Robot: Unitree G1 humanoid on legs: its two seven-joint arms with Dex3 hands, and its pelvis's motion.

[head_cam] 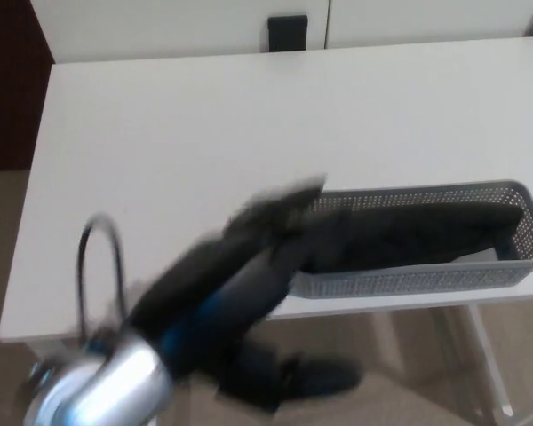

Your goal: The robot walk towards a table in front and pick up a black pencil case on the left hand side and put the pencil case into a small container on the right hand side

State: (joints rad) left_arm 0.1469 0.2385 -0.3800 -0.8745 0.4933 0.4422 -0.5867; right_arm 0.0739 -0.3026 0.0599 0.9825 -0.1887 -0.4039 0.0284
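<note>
Placing step near its end: case in the container, release to confirm

- Left arm [204, 302] enters from below-left of the container [426, 282] and reaches up to its left end. A thin cable loop [98, 257] stands on the arm, well left of the container.
- Left hand [280, 217] sits at the container's left end, over the rim. It is heavily blurred, so I cannot tell whether the fingers are apart or clamped, or whether the hand touches the case.
- Pencil case [426, 235]: a long black shape lying inside the container, along most of its length, with its right end near the right wall.
- The container rests on the white desk [204, 133], at the near edge.
- Right hand is not in view.

Judgement: the carry looks done and this is the set-down or let-go. The next move calls for a clean opening of the hand, then a lift straight up and back leftward. The hand must clear the rim so the light container is not dragged off the desk's near edge.
</note>
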